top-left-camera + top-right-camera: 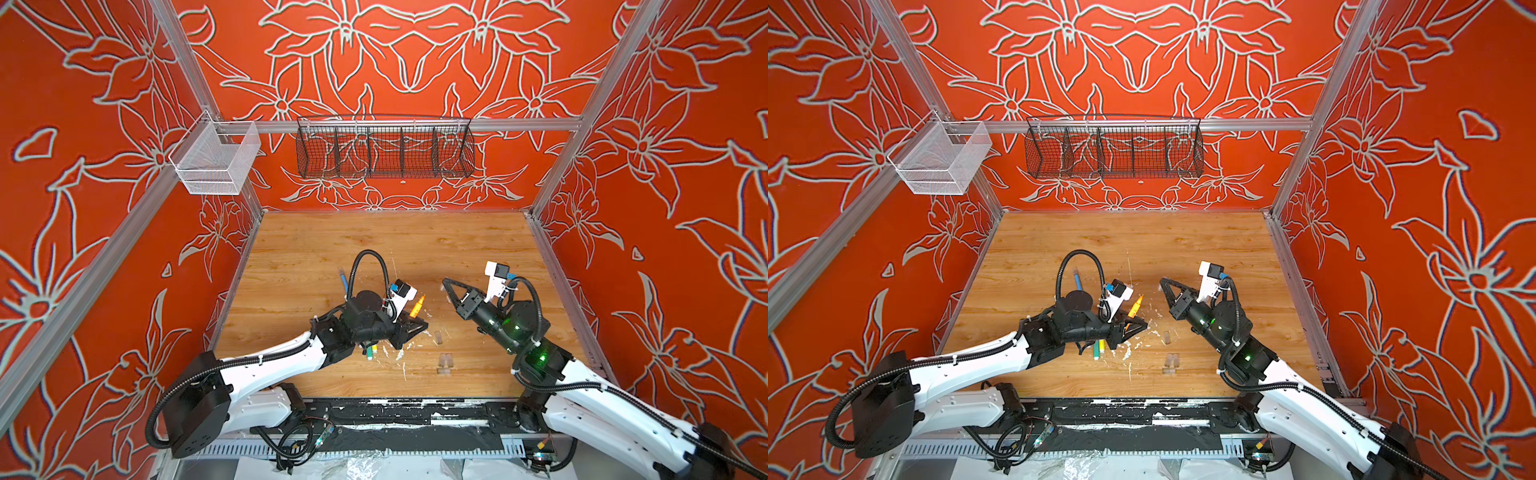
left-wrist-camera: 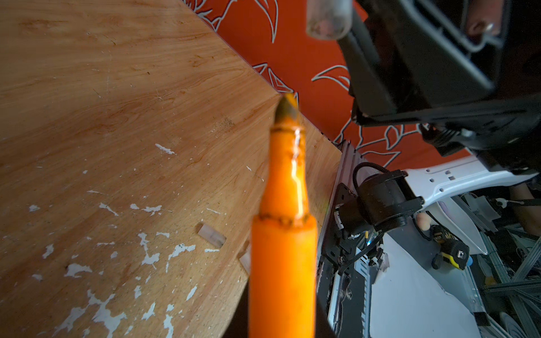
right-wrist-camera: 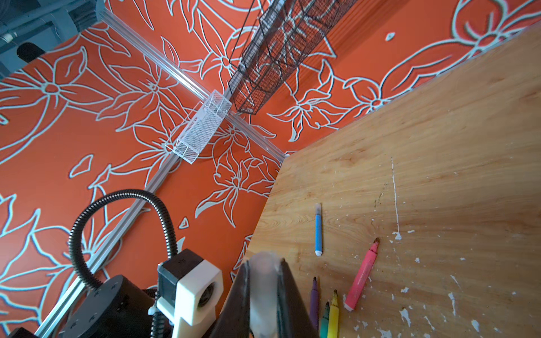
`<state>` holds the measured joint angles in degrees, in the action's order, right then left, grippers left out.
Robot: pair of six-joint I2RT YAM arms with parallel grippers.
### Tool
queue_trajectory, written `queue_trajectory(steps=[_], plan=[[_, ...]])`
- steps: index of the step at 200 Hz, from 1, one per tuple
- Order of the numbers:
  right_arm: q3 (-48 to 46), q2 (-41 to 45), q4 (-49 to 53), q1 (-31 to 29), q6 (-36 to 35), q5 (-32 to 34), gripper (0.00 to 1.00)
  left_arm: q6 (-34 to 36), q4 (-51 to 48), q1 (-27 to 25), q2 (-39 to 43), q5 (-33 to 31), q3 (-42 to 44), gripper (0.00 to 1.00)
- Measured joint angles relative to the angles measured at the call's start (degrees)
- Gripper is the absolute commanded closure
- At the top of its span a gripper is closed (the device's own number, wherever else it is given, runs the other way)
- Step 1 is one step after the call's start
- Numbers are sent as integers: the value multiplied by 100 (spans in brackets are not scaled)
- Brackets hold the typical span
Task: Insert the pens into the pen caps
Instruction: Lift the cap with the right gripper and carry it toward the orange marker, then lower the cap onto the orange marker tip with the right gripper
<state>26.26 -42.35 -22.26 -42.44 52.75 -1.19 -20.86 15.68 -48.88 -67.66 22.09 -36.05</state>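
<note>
Wooden tabletop (image 1: 374, 249), flecked with white, sits inside red floral walls. Above it the left gripper (image 1: 417, 326) is clamped on the orange pen (image 2: 283, 248), whose dark tip is raised off the wood. That tip is near but apart from the 1 clear pen cap (image 3: 263, 284) pinched between the right gripper (image 1: 447, 284) fingers. Under the left arm lie the green pen (image 1: 1096, 354) and yellow pen (image 1: 1101, 344). The purple pen (image 3: 314, 301) and pink pen (image 3: 361, 278) are beside them, and the blue pen (image 3: 318, 231) is farther off. Loose caps (image 1: 438, 337) lie between the arms.
</note>
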Motion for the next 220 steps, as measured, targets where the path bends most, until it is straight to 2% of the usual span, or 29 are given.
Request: queue_trajectory(steps=[42, 77, 141, 220], plan=[[42, -483, -240, 0, 48, -337, 100, 9, 39, -28, 0, 57, 28, 100], [129, -527, -313, 0, 57, -514, 100, 31, 42, -35, -2, 94, 28, 100], [129, -459, -507, -83, 205, -531, 100, 52, 35, -37, 35, 15, 28, 100], [129, -763, -778, -369, 291, -511, 100, 72, 33, -37, 111, -138, 46, 100]])
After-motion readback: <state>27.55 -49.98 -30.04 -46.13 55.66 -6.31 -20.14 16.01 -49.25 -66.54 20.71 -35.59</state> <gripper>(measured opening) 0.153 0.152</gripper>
